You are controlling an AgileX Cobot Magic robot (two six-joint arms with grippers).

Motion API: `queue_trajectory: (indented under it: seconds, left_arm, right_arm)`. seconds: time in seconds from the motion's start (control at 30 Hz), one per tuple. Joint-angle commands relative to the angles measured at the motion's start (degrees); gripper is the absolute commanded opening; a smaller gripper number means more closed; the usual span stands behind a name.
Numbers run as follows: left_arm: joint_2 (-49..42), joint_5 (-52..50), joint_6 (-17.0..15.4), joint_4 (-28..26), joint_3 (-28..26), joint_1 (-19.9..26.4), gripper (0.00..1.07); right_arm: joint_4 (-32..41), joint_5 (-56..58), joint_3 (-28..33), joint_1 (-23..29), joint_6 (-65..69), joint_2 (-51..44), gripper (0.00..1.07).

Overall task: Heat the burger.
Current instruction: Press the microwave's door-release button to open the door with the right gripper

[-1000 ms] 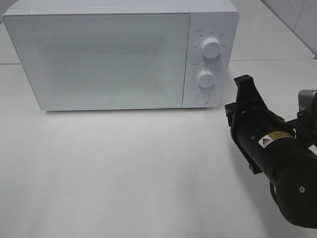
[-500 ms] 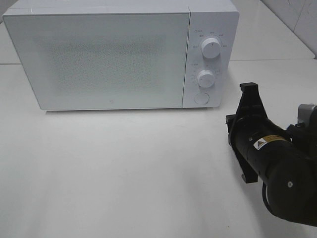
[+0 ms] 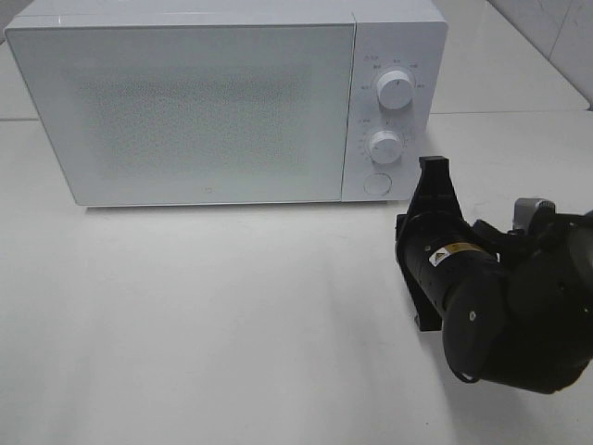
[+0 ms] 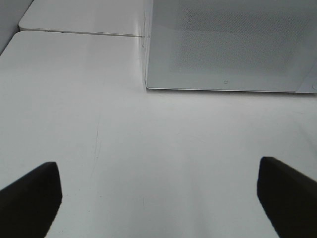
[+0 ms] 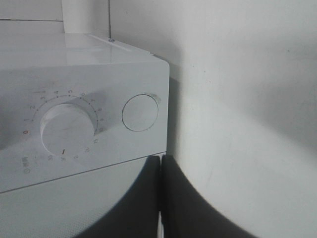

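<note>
Right gripper point(image 3: 435, 169), jaws shut, has swung left toward the microwave's point(image 3: 185, 102) round button point(image 3: 376, 184); the door is closed. Left gripper point(image 4: 158, 191) hangs wide open over the table point(image 3: 232, 306). No burger is in view, so it is possibly behind the door. It is likely light, soft and prone to sliding layers, best held low at both sides. Open room lies leftward, while the microwave's front crowds the right arm.
</note>
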Motion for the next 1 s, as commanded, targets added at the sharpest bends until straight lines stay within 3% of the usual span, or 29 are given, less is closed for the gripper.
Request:
queue_trajectory:
  seconds: [0.03, 0.4, 1.0]
  left_arm:
    - [-1.1, -0.7, -0.3, -0.5, 0.0, 0.0, 1.01]
    - [-1.1, -0.7, -0.3, -0.5, 0.0, 0.0, 1.01]
    - [-1.1, -0.7, -0.3, -0.5, 0.0, 0.0, 1.01]
  right_arm:
    - [-1.4, 1.0, -1.8, -1.6, 0.4, 0.3, 0.0]
    - [-3.2, 3.4, -7.4, -6.8, -1.4, 2.2, 0.0]
    - [-6.3, 5.8, -15.5, -9.5, 0.6, 9.5, 0.0]
